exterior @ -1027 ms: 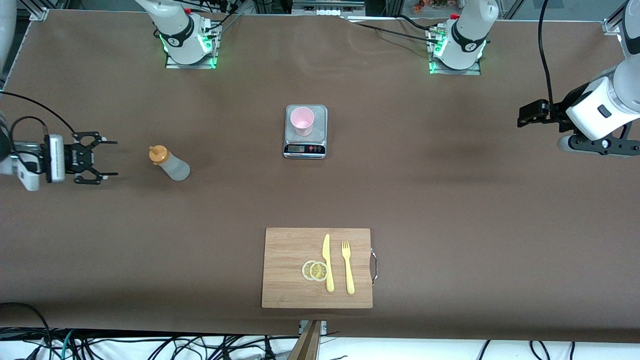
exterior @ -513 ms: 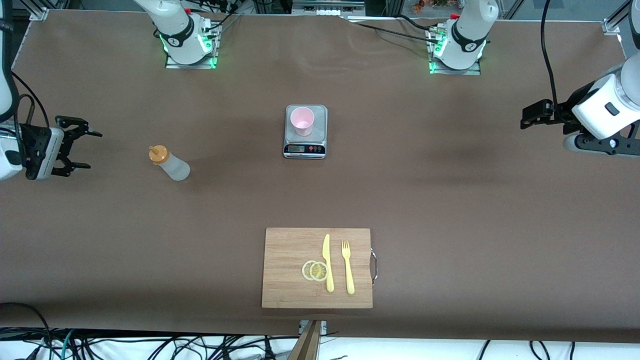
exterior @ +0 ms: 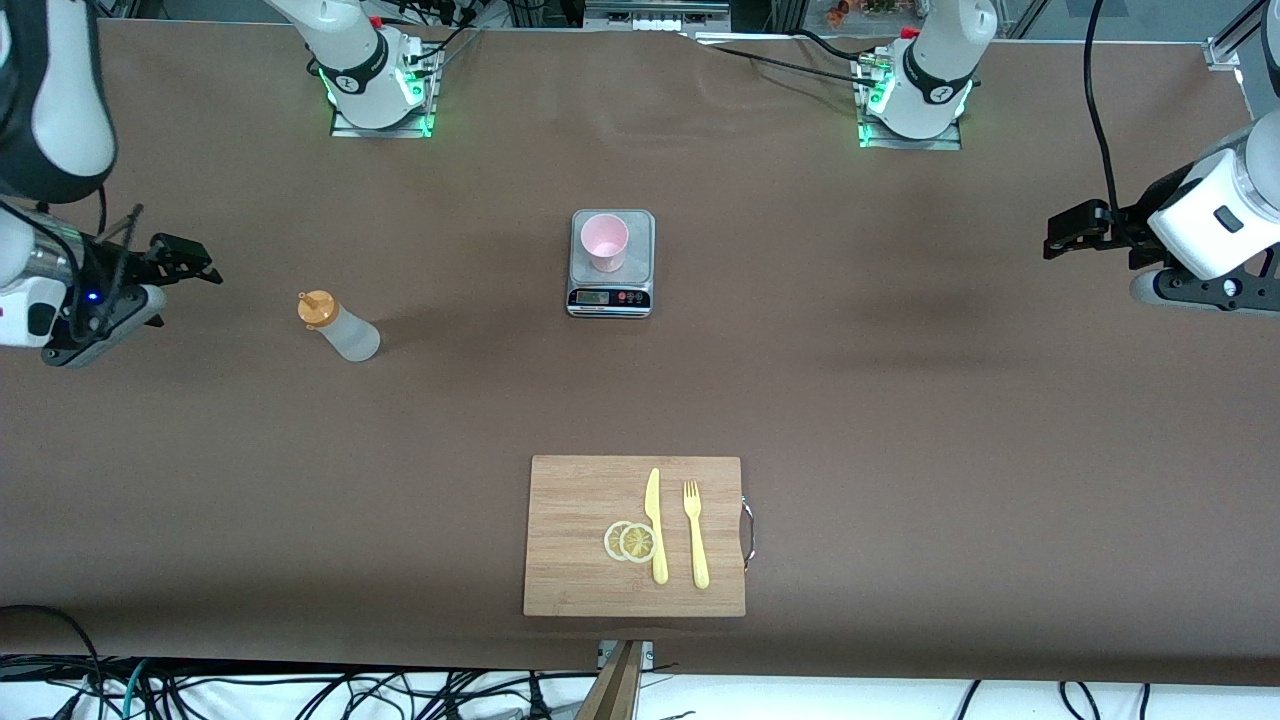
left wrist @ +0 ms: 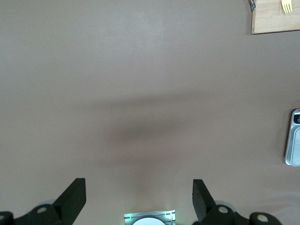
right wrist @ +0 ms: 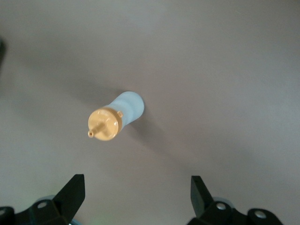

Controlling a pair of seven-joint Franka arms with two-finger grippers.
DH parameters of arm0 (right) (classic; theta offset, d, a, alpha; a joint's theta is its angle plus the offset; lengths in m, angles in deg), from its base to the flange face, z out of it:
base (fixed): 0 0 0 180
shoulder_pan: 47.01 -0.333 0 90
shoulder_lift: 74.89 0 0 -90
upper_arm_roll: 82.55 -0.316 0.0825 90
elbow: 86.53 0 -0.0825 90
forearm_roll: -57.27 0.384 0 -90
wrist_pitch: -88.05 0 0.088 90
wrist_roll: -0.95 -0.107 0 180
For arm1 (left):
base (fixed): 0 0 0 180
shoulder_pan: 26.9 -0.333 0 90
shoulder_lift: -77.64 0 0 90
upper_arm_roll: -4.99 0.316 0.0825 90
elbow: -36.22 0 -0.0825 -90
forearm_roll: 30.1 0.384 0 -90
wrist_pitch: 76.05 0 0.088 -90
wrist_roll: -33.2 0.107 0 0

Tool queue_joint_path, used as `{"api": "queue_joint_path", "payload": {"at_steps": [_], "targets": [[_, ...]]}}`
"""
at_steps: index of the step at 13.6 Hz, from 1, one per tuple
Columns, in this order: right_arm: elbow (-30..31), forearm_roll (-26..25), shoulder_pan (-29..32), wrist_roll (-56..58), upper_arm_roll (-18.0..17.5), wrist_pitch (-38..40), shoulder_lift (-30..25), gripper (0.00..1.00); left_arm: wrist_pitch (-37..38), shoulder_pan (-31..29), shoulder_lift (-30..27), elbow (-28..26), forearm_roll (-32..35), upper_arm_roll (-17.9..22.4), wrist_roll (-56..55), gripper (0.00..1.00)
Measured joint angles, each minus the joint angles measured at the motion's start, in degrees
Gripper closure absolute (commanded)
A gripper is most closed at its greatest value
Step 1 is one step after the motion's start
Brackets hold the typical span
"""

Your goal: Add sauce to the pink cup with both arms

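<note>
The sauce (exterior: 338, 327) is seen upright on bare table toward the right arm's end, orange cap on, nothing touching it. The pink cup (exterior: 605, 242) is set on a small scale (exterior: 611, 263) mid-table, well apart from the sauce, with open brown surface between them.

The right gripper (exterior: 185, 262) is held over the table's edge at the right arm's end, near the sauce but apart from it. In the right wrist view the fingers (right wrist: 72, 192) are spread wide, with the sauce (right wrist: 115, 117) shown between and ahead of them, untouched. Clear mat is seen all around the bottle.

The left gripper (exterior: 1070, 230) is held over the table's edge at the left arm's end, well apart from cup and scale. Its fingers (left wrist: 75, 197) are spread in the left wrist view, nothing between them; only bare mat, the scale's edge (left wrist: 293, 138), a corner of the cutting board (left wrist: 275, 16) with the fork's tines, and part of an arm mount are shown.

The cutting board (exterior: 580, 500) is laid near the table edge closest to the front camera, nearer than the scale. On it are placed lemon slices (exterior: 630, 541), a yellow knife (exterior: 655, 525) and a yellow fork (exterior: 695, 535), side by side. A wide empty strip is left between board and scale.
</note>
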State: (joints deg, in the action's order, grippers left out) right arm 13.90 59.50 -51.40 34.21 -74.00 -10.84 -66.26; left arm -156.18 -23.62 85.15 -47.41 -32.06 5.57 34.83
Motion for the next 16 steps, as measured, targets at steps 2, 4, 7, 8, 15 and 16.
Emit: {"api": "queue_joint_path", "payload": {"at_steps": [2, 4, 7, 8, 15, 16], "targets": [[0.00, -1.47, -0.04, -12.72, -2.51, 0.14, -0.97, 0.00, 0.00, 0.08, 0.01, 0.01, 0.00, -0.05, 0.00, 0.00], [-0.05, -1.81, -0.02, -22.58, -4.00, 0.34, -2.29, 0.00, 0.00, 0.09, 0.01, 0.01, 0.00, -0.05, 0.00, 0.00], [-1.90, -2.16, 0.79, -34.12, -4.55, 2.66, -5.36, 0.00, 0.00, 0.07, 0.04, 0.04, 0.00, -0.03, 0.00, 0.00], [-3.78, -2.18, 1.65, -35.88, -4.54, 5.82, -6.21, 0.00, 0.00, 0.07, 0.07, 0.04, 0.00, -0.04, 0.00, 0.00], [-11.74, -2.10, 5.53, -37.58, -4.42, 12.31, -6.56, 0.00, 0.00, 0.07, 0.24, 0.10, 0.00, -0.04, 0.00, 0.00], [-11.40, -2.09, 5.64, -37.58, -4.55, 11.33, -6.15, 0.00, 0.00, 0.07, 0.26, 0.11, 0.00, -0.04, 0.00, 0.00]]}}
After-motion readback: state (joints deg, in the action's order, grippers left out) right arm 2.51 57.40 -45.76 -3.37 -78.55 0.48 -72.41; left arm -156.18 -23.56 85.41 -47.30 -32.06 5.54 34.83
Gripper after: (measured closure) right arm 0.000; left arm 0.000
